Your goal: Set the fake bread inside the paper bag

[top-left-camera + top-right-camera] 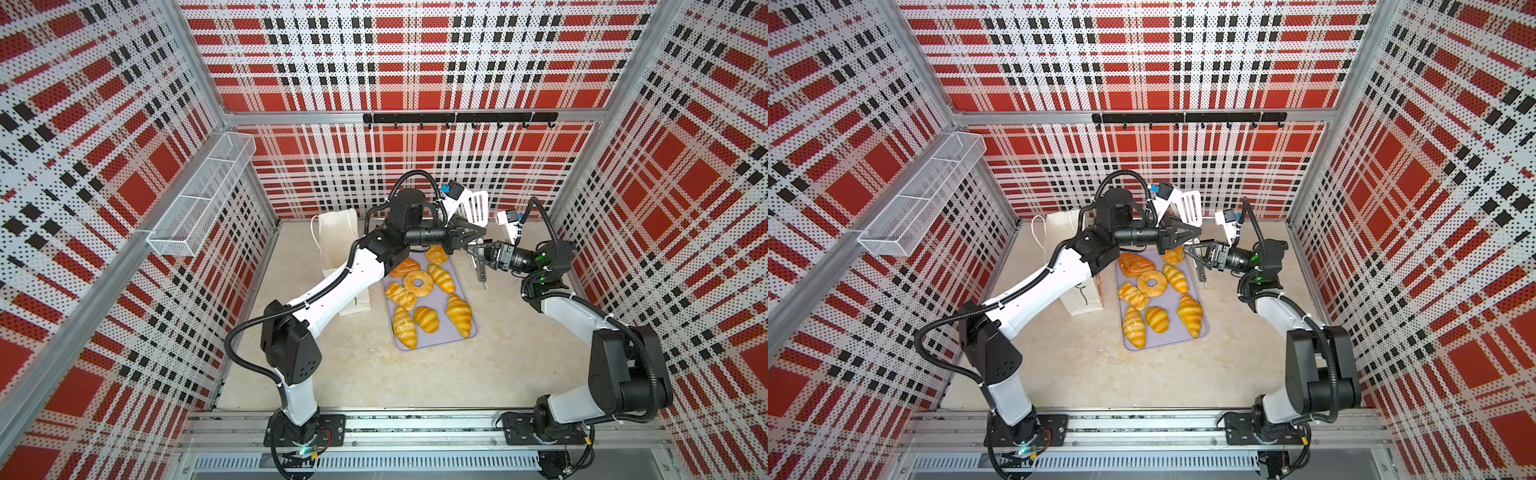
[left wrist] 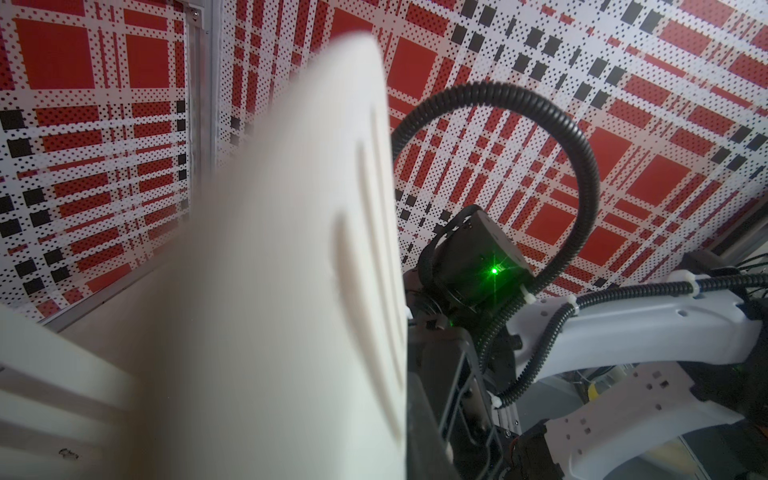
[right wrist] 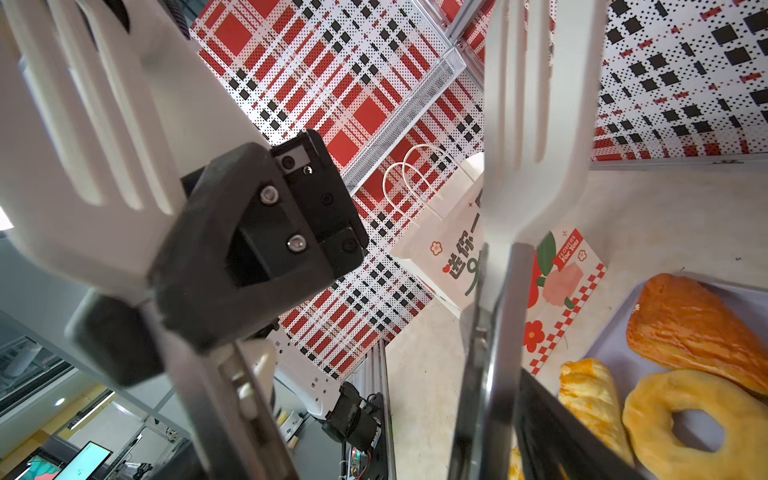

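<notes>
**Left tool** (image 1: 476, 235): closed on the tongs (image 1: 478, 207). It grips one metal arm just under that arm's white slotted head, and the head stands up above the tool.

**Right tool** (image 1: 473, 250): jaws spread wide, set astride the two metal arms of the tongs. It sits just below the left tool and faces it tip to tip. In the right wrist view one arm of the tongs lies against a black finger (image 3: 561, 436). Whether the jaws press on the arms cannot be told. The hinge end of the tongs points down past the right tool toward the worktop (image 1: 374, 374) (a small ring shows at its tip).

**Left wrist view:** a blurred white tong head fills most of the frame, with the right arm beyond it.

**Fake bread** (image 1: 419, 283): eight pieces, all lying on the lilac tray (image 1: 440, 338).
- The tray is beneath both tools and runs from them toward the arm bases.
- The round bun (image 1: 436, 254) lies directly under the left tool.
- The darker oval loaf (image 1: 405, 267) is beside the bun, under the left wrist.
- The ring doughnut, the flaky piece and the croissants lie farther out from the tools.
- No piece touches either tool.

**Paper bag** (image 3: 449, 249): upright on the worktop with its handles up.
- It stands on the side of the tray away from the right tool, just beside the tray.
- In both top views the left forearm crosses in front of it and hides its middle.
</notes>
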Robot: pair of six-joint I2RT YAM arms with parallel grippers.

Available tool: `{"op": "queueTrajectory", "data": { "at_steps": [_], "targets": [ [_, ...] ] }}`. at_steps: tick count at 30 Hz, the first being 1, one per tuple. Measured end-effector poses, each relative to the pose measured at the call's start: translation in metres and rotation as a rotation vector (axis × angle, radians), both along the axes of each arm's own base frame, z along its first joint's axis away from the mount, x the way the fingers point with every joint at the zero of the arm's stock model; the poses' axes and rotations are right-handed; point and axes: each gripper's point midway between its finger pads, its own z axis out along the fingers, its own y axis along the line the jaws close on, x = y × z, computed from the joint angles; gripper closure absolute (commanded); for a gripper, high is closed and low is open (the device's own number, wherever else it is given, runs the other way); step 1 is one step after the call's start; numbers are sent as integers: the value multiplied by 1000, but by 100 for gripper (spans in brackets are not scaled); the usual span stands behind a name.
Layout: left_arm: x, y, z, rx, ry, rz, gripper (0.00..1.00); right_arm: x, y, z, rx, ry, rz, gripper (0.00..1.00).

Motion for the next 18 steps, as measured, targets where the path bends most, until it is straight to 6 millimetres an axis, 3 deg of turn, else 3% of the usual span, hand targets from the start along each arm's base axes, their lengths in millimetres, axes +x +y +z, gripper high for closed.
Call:
{"op": "queueTrajectory", "data": {
  "at_steps": [18],
  "targets": [
    [0,-4,6,-45,12,-1,93,3,0,9,1,-33,-11,12]
  ]
}}
